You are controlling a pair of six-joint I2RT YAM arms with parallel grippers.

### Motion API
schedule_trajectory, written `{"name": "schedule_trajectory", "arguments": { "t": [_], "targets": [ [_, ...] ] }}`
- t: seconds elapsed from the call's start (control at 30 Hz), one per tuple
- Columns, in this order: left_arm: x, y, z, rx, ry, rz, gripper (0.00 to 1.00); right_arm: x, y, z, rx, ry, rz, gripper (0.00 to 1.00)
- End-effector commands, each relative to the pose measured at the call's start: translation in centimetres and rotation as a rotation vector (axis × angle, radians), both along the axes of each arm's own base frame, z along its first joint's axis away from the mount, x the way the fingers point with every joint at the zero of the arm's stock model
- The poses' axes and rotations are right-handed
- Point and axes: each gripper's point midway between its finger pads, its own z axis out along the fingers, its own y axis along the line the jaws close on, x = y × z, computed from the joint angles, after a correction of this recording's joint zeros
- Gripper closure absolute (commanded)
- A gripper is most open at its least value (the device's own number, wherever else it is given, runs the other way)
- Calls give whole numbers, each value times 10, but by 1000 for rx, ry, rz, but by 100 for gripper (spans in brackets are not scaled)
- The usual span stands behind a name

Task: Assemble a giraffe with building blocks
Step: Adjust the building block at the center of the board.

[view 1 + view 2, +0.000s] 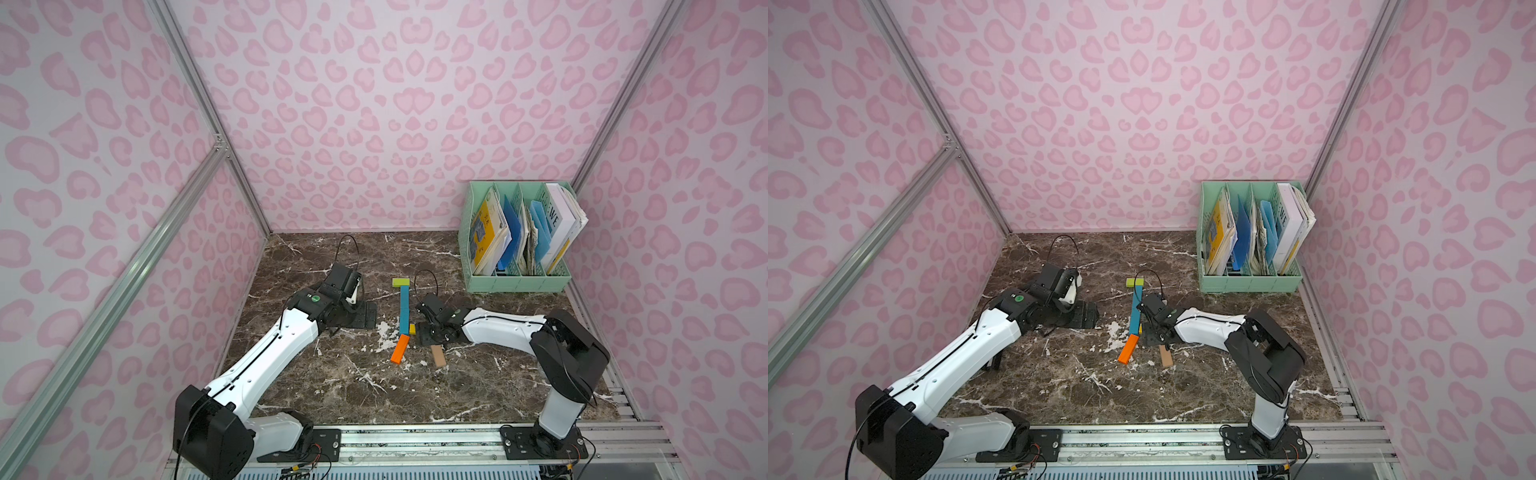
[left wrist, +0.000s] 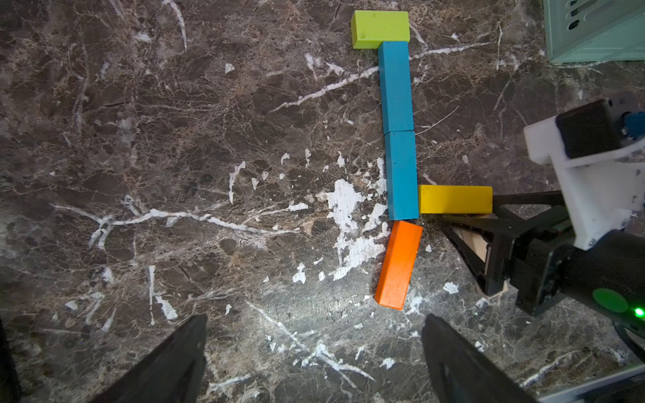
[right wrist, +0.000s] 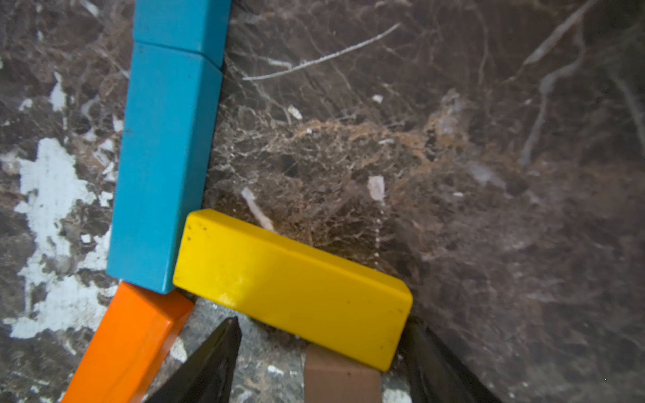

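Pink leopard-print walls (image 1: 374, 124) enclose a dark marble table (image 1: 332, 386), and a mint rack (image 1: 515, 284) of books is set at its 1 o'clock corner. Near the table's centre the giraffe (image 1: 404, 320) is laid flat. Its lime head (image 2: 380, 29) is placed at the 12 o'clock end, jutting toward 9 o'clock. The neck (image 1: 404, 309), made of two blue blocks (image 2: 396, 87) end to end, is run from 12 to 6 o'clock. The yellow body (image 3: 293, 289) is butted against the neck's lower end and pointed toward 3 o'clock. The orange leg (image 2: 399, 265) is touched to the neck's 6 o'clock end and slanted toward 7 o'clock. The tan leg (image 1: 438, 356) is seen at 6 o'clock of the body's far end.

The right gripper (image 1: 431, 332) is positioned over the tan leg's upper end. Its fingers (image 3: 209, 366) are spread on either side of that block with gaps, so nothing is pinched. The left gripper (image 2: 314, 349) is held at 9 o'clock of the neck, near but clear of it, fingers spread wide and empty
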Motion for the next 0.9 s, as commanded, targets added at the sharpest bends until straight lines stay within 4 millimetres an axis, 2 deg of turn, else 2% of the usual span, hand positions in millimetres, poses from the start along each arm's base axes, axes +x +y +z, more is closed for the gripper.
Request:
{"name": "schedule_trajectory", "arguments": {
  "t": [0.0, 0.5, 0.87],
  "targets": [
    [-1, 1, 0, 12, 0, -10, 1, -5, -7, -6, -27, 29, -4, 23],
    [-1, 2, -1, 16, 4, -11, 1, 2, 1, 3, 8, 0, 12, 23],
    [-1, 2, -1, 16, 5, -9, 1, -2, 4, 19, 62, -13, 31, 22]
  ]
}}
